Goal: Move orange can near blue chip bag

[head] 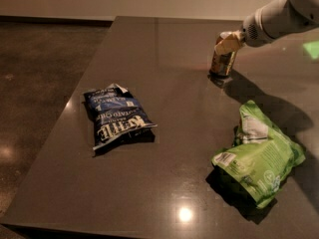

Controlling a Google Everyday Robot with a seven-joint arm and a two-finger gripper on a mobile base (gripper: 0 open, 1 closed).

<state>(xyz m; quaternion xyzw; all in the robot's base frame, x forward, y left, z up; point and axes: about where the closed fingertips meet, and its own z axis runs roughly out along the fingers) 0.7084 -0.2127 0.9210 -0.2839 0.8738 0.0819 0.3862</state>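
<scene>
Three packaged goods on the dark table [169, 54], contents hidden in every one: one can, two bags.

One orange can [222, 62] at the far right of the table, tilted, base down on the surface, top leaning right into the hand [229, 43]. Orange-gold sides, a pale patch near the top, a dark shadow stretching off to the right.

One blue chip bag [117, 116] lying flat at the left middle of the table: dark blue and black, glossy, crumpled, white "KETTLE" lettering toward its near end. Well apart from the can, with bare table between.

One green snack bag [259, 161] lying flat near the right edge, nearer the camera than the can, wrinkled, with a small white label at its near-left corner. Apart from both the can and the blue bag.

One hand, pale, closing around the upper part of the can, at the end of a white arm [279, 16] slanting down from the upper right corner.
</scene>
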